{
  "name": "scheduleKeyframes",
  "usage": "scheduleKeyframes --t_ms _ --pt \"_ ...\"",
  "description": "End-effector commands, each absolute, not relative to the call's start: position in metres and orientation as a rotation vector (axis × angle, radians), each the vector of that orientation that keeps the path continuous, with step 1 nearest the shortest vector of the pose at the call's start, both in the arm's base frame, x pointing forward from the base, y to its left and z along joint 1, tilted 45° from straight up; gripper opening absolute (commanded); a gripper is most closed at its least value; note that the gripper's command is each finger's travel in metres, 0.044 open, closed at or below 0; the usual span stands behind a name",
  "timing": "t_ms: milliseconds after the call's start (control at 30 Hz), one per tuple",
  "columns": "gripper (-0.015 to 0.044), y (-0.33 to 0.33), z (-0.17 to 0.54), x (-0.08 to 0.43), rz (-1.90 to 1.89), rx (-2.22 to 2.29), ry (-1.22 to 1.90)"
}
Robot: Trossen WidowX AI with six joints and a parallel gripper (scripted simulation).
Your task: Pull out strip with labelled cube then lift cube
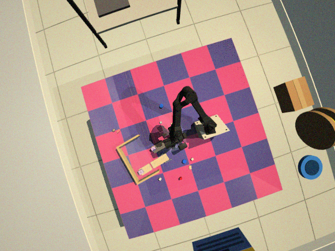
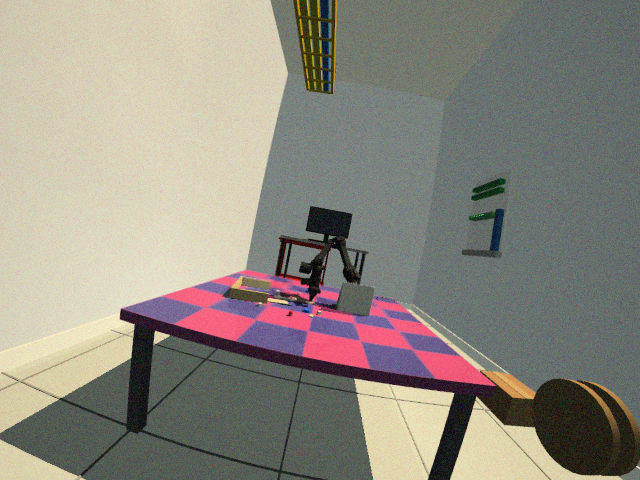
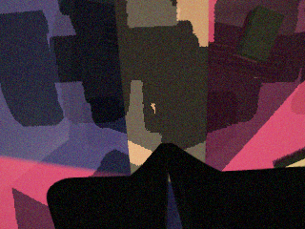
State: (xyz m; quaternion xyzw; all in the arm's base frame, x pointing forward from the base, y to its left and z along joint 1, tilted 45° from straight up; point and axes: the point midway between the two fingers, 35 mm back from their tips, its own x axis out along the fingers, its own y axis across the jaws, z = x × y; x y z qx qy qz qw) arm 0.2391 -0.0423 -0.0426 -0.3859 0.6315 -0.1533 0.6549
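Observation:
My gripper (image 2: 312, 298) (image 3: 166, 149) is shut with nothing between its fingers, tips down on or just above a pale strip (image 1: 159, 147) (image 3: 164, 62). Whether they touch it I cannot tell. This strip lies in the arm's shadow and runs partly under my hand, which hides its near part. A small pale pinkish cube (image 1: 153, 148) sits at its far end, outside the wrist view. Beside it lies a second strip in two pieces, a longer piece (image 1: 159, 161) and a shorter piece (image 1: 146, 168), with another pale cube (image 1: 140, 171) at the far end. The cube markings are too small to read.
A three-sided wooden frame (image 1: 127, 165) (image 2: 250, 295) stands around the far end of the broken strip. Small loose blocks lie about, including a red block (image 1: 180, 178), a blue block (image 1: 184, 161) and another blue block (image 1: 161, 105). The arm's base plate (image 1: 222, 127) is at the right.

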Motion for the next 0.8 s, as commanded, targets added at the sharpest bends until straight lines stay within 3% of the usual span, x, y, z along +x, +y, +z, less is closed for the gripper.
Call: scheduleKeyframes --t_ms 0,600,767 --pt "0.0000 -0.048 -0.044 0.231 -0.354 -0.883 1.460" --pt "0.0000 -0.012 -0.013 0.235 -0.352 -0.881 1.459" --pt "0.0131 -0.006 -0.014 0.259 -0.285 -0.956 1.484"
